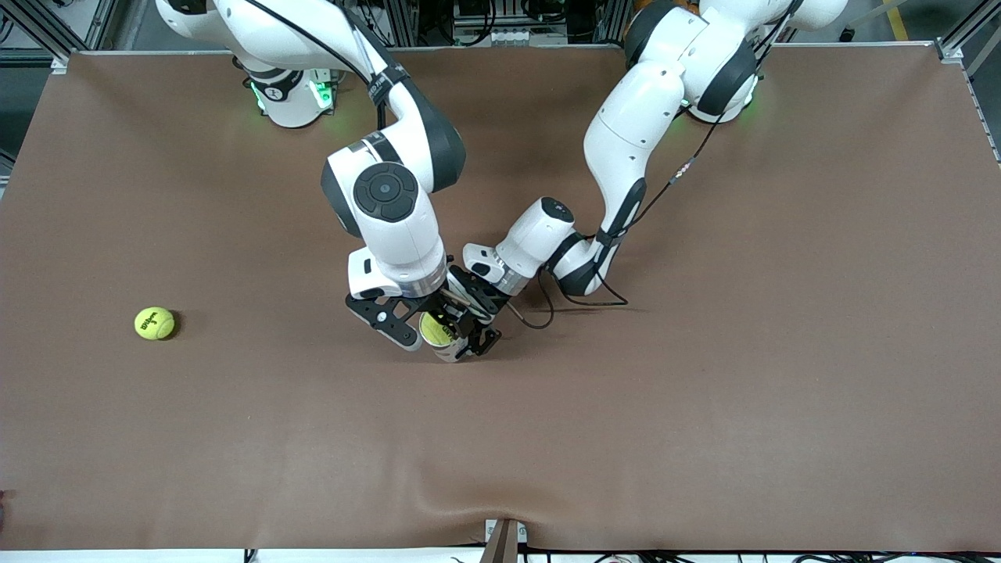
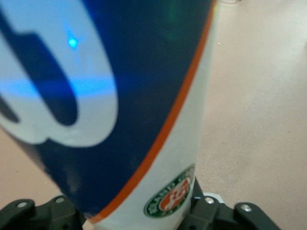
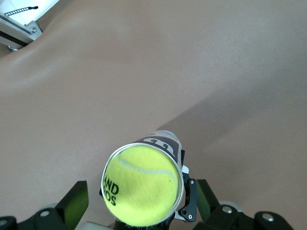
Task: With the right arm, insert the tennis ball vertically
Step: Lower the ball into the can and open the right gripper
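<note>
A tall can [image 1: 447,346] with a blue, white and orange label stands upright on the brown table [image 1: 704,391] near its middle. My left gripper [image 1: 474,338] is shut on the can's side; in the left wrist view the can [image 2: 144,96] fills the picture between the fingers [image 2: 211,213]. A yellow tennis ball [image 1: 432,329] sits in the can's open mouth, and it also shows in the right wrist view [image 3: 141,184] inside the metal rim [image 3: 180,165]. My right gripper [image 1: 418,319] hovers over the can, open, its fingers [image 3: 76,202] spread apart on either side of the ball.
A second yellow tennis ball [image 1: 155,323] lies on the table toward the right arm's end. A cable [image 1: 539,309] loops on the table by the left wrist. The table's edge toward the front camera has a small mount [image 1: 503,539].
</note>
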